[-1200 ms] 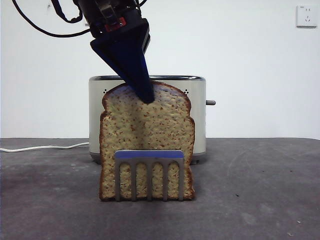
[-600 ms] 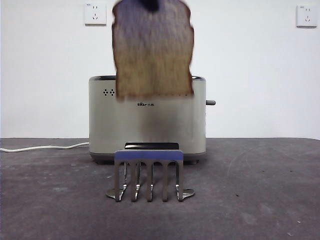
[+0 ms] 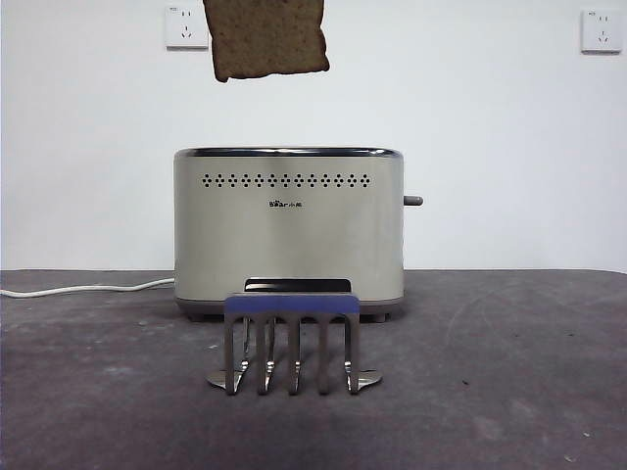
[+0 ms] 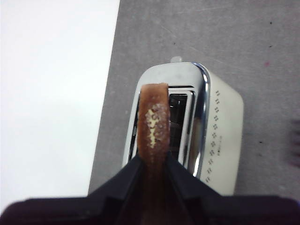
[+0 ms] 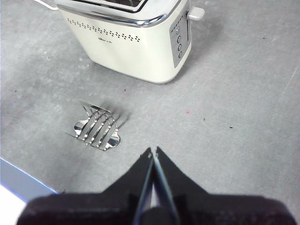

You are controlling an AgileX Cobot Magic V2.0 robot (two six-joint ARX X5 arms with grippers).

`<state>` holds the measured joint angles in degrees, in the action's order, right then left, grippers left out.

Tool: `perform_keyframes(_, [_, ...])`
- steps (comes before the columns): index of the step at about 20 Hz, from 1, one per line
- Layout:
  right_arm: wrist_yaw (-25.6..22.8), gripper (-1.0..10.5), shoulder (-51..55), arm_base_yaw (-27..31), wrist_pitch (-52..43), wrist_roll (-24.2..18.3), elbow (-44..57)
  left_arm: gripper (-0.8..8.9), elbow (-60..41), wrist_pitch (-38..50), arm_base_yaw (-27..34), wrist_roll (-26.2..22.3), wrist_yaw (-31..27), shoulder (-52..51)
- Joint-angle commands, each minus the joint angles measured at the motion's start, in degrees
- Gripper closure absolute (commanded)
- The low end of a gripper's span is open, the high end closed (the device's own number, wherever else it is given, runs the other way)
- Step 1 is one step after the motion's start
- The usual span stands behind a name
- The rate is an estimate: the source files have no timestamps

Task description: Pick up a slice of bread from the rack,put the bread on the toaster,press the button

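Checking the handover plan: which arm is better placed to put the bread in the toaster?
Left. Its pincer grips the slice of bread above the toaster slots; the right pincer hangs shut and empty.

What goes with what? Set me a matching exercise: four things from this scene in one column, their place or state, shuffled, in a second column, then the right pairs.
Things:
1. tan wholegrain slice of bread with dark crust
2. small silver metal rack with blue-purple top bar
3. boxy cream-beige toaster with chrome top rim
4. right arm's black claw

States:
A. on the table in front of the toaster, holding no bread
B. shut on nothing, above the table
C. high in the air, clamped in the left arm's black claw
D. behind the rack, slots showing no bread

Pairs: 1-C, 2-A, 3-D, 4-B
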<state>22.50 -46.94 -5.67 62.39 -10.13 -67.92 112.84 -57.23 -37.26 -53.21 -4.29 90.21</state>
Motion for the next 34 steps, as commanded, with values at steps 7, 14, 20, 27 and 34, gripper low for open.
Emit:
perform_keyframes(7, [0.2,9.6,-1.5,-0.2,-0.1,-0.4,-0.2,8.22,-0.2,2.3,4.5,-4.1,6.2,5.5])
perform_keyframes(14, [0.1,9.6,-2.3,-0.2,-0.1,-0.5,-0.2,8.22,-0.2,2.3,5.9,-5.4,9.2,8.8])
perform_keyframes(20, [0.2,9.6,-2.9,-0.2,-0.1,-0.5,-0.2,8.22,-0.2,2.2,7.0,-6.8,11.0,11.0])
perform_keyframes(27, [0.2,9.6,-3.8,-0.2,-0.2,-0.5,-0.2,8.22,-0.2,2.8,8.3,-7.1,12.7,12.0])
perform_keyframes(34, [0.2,9.6,-7.0,-0.2,-1.1,-0.5,-0.2,8.22,-0.2,3.7,9.3,-7.0,13.5,16.3])
